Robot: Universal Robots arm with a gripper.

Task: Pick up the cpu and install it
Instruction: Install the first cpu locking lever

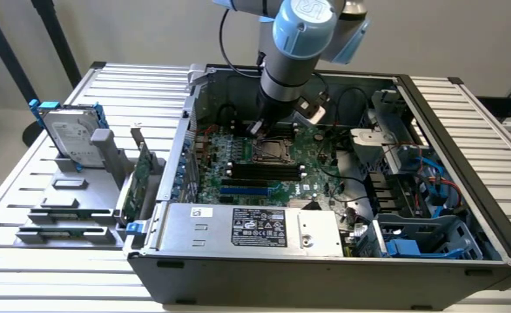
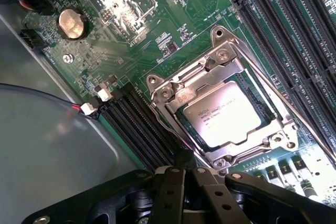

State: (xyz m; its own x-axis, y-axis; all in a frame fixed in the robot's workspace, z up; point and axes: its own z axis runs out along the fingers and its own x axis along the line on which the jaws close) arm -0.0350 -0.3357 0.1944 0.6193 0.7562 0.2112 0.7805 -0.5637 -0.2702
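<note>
Slatted metal bench (image 1: 55,261) carries an open computer case (image 1: 325,277) lying on its side, against a plain pale wall. On my exterior feed the arm (image 1: 294,59) reaches straight down into the case, over the green motherboard (image 1: 237,166).

The gripper (image 1: 259,128) hangs low above the board, just beside the processor socket. On my wrist feed its black fingers (image 2: 184,161) are pressed together with nothing between them, so it is clenched and empty. Their tip sits right at the edge of the socket; I cannot tell whether it touches the metal.

The cpu (image 2: 228,116) lies flat inside the socket, its dull silver top plate facing up and catching the light, with faint print across it. The socket's steel frame (image 2: 173,90) borders it on all sides. Rows of black memory slots (image 2: 294,40) run along one side of the socket, with another bank on the opposite side. A round coin battery (image 2: 72,23) sits farther off on the board.

At the exterior view's left, a hard drive (image 1: 70,140) with blue rails stands upright in a grey holder on the bench, well apart from the case. Along the near wall of the case lies a silver box (image 1: 194,228) with a black label. Blue cables (image 1: 434,179) loop through the bays at the exterior view's right.
</note>
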